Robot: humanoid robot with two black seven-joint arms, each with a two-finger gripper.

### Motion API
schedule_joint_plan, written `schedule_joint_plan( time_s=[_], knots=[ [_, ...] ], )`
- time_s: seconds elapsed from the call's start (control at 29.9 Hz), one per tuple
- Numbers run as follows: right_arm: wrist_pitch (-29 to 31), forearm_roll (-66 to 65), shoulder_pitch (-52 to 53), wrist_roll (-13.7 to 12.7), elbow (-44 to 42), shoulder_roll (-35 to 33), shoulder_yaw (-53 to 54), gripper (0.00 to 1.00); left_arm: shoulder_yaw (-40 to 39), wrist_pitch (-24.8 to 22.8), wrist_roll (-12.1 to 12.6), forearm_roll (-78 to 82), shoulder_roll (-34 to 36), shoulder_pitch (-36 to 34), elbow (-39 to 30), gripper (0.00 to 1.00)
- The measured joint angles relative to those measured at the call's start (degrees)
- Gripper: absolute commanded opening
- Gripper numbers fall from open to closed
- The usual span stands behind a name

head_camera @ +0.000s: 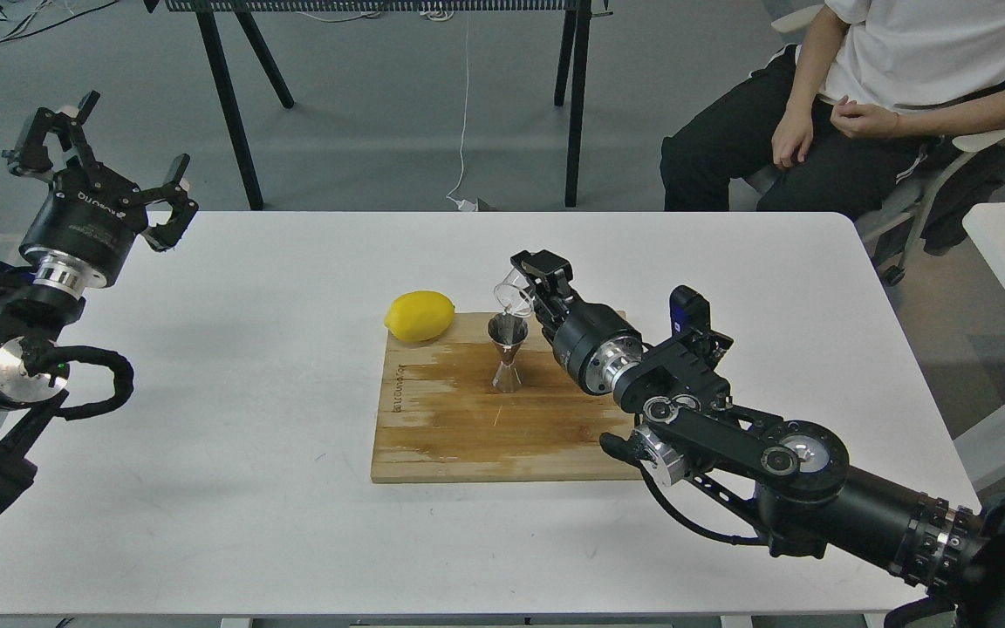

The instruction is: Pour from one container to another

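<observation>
Black arms, silver joint rings, blk cables, white lettering on left tool [97, 153]

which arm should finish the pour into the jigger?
Right. The right gripper already holds the glass cup tilted over the jigger on the board. The left gripper hangs open, off the table's far-left edge.

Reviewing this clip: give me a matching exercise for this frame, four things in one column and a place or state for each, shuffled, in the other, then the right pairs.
Things:
1. glass cup
2. jigger
3. lemon
4. left gripper

Places or states:
A. upright on the wooden board
B. jaws spread, holding nothing, raised off the table's left end
C. tipped, held in the right gripper above the jigger
D. lying at the board's far left corner

Pairs: 1-C, 2-A, 3-D, 4-B
</observation>
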Motion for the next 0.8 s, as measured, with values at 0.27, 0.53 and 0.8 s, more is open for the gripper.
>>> schedule_joint_plan(
  time_s=[0.27, 0.53, 0.8],
  knots=[
    [0.0, -2.66, 0.02, 0.0, -0.04, -0.08, -0.97, 0.3, 0.0, 0.0, -0.09, 0.0, -0.01, 0.0, 0.03, 1.0],
    [-0.7, -3.0, 0.4, -0.02, -0.07, -0.16, -2.38, 0.3, 0.0, 0.0, -0.24, 0.04, -0.06, 0.0, 0.17, 1.0],
    [-1.06, -6.59, 0.74, -0.02, 0.07, -0.68, -2.76, 0.29, 0.0, -0.22, -0.27, 0.02, 0.08, 0.0, 0.39, 1.0]
  ],
)
